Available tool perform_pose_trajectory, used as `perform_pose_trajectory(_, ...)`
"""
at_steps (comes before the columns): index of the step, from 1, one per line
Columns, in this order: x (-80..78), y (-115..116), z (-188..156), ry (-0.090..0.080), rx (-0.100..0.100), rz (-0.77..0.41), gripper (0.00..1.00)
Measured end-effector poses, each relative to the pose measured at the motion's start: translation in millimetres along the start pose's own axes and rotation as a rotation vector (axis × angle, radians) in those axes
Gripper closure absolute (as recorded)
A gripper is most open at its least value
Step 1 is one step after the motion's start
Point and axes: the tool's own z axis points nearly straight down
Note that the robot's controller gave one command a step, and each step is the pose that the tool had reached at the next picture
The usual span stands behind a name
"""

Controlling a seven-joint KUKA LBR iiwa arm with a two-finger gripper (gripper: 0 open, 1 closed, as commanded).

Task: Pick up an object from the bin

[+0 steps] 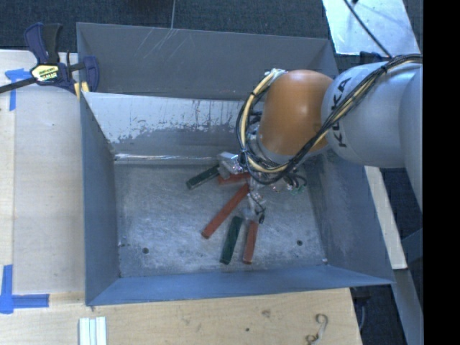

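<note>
Hanging low over the middle of the bin, the gripper sits beneath the arm's orange cover, right at the upper end of a long red-brown stick that lies slantwise on the floor. Gripper state: cannot tell whether released or clenched, as the tip is partly masked by the wrist. Nothing can be seen held. Just below it lie a dark green stick and a shorter red stick, side by side and nearly touching. Toward the back wall a dark-handled piece lies near the wrist. Judgement: the red-brown stick is the likeliest pick, being closest. To do it well, the gripper should close across the stick's narrow width, not along it, and nearer its middle, so it lifts level rather than swinging. Descent should stop at the floor without pressing. Risk: the green and red sticks lie near, and a wide approach may nudge or catch them.
</note>
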Motion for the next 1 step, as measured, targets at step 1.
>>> perform_pose_trajectory(1, 3.2, 22.0, -29.0, 0.000, 0.001, -0.149, 0.00)
